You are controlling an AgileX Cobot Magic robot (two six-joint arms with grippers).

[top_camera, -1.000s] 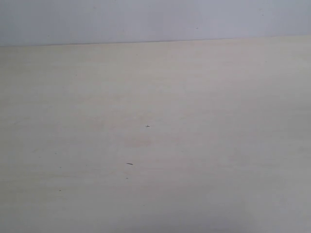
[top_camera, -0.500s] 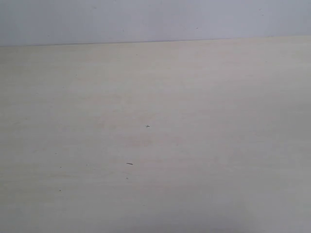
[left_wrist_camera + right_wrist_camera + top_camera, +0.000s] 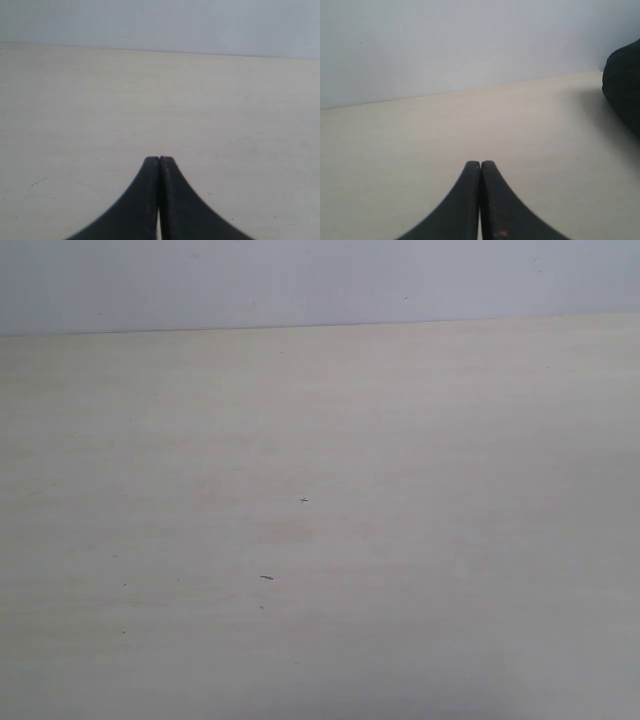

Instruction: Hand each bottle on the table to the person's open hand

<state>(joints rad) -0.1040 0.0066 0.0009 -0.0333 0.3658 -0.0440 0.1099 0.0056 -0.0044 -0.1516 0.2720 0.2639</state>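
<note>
The left end effector (image 3: 159,159) is pointing across the pale bench (image 3: 420,440), closed tight and gripping nothing — the right end effector (image 3: 480,163) is doing likewise. A dark rounded shape (image 3: 624,95) is sitting near the bench's far edge.

Broad flat pale-beige table (image 3: 420,440), faintly wood-grained
</note>
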